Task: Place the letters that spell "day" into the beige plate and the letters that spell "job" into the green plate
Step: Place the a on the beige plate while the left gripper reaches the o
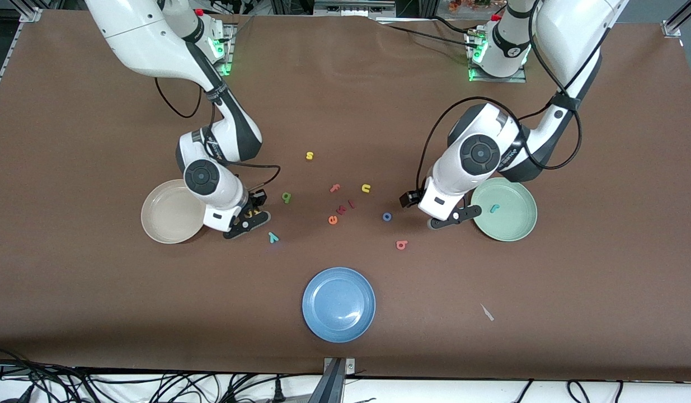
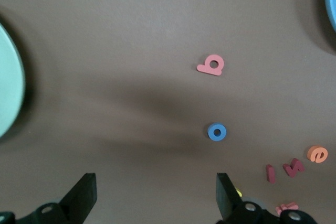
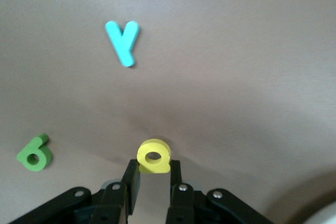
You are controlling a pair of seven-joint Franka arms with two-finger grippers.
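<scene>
Looking down from the front view, the table (image 1: 345,84) is a matte brown sheet with little foam letters scattered mid-table and three smooth round shallow plates on it. The beige plate (image 1: 169,215) sits toward the right arm's end with nothing in it, and the right gripper (image 1: 250,217) is just beside it, pinched on the yellow d (image 1: 255,212). The green a (image 1: 286,196) and the teal y (image 1: 273,237) lie close by on the table, the y nearer the camera. The green plate (image 1: 510,215) is at the left arm's end with the hooked teal j (image 1: 494,209) lying in it; the left gripper (image 1: 456,217) hangs just beside that plate. The blue ring o (image 1: 386,216) and salmon b (image 1: 401,244) are still on the table between the plates, and a glossy blue plate (image 1: 338,303) is nearest the camera. Left wrist view: both black fingers (image 2: 84,195) spread wide, nothing between them, with the b (image 2: 212,65) and o (image 2: 217,131) flat on the brown surface. Right wrist view: the jaws are nearly closed, squeezing the chunky soft-edged d (image 3: 154,156), with the y (image 3: 123,40) and a (image 3: 34,153) lying loose.
</scene>
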